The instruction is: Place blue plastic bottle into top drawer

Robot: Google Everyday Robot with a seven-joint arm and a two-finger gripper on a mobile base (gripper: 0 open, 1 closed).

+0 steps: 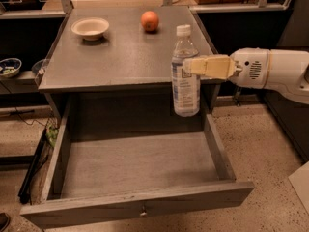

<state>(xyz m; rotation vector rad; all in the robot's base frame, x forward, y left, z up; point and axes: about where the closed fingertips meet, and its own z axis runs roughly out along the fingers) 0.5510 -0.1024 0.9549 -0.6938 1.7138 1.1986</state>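
The blue plastic bottle (185,76) is clear with a white cap and a pale label. It hangs upright in the air over the right rear part of the open top drawer (140,166). My gripper (189,65) reaches in from the right on a white arm and is shut on the bottle's upper body, its cream fingers (210,66) against the side. The drawer is pulled fully out, its grey inside bare, and a small round knob (143,210) shows on its front panel.
On the grey cabinet top (120,52) stand a cream bowl (90,28) at the back left and an orange fruit (150,21) at the back centre. A patterned bowl (8,66) sits on a dark shelf to the left. Speckled floor lies to the right.
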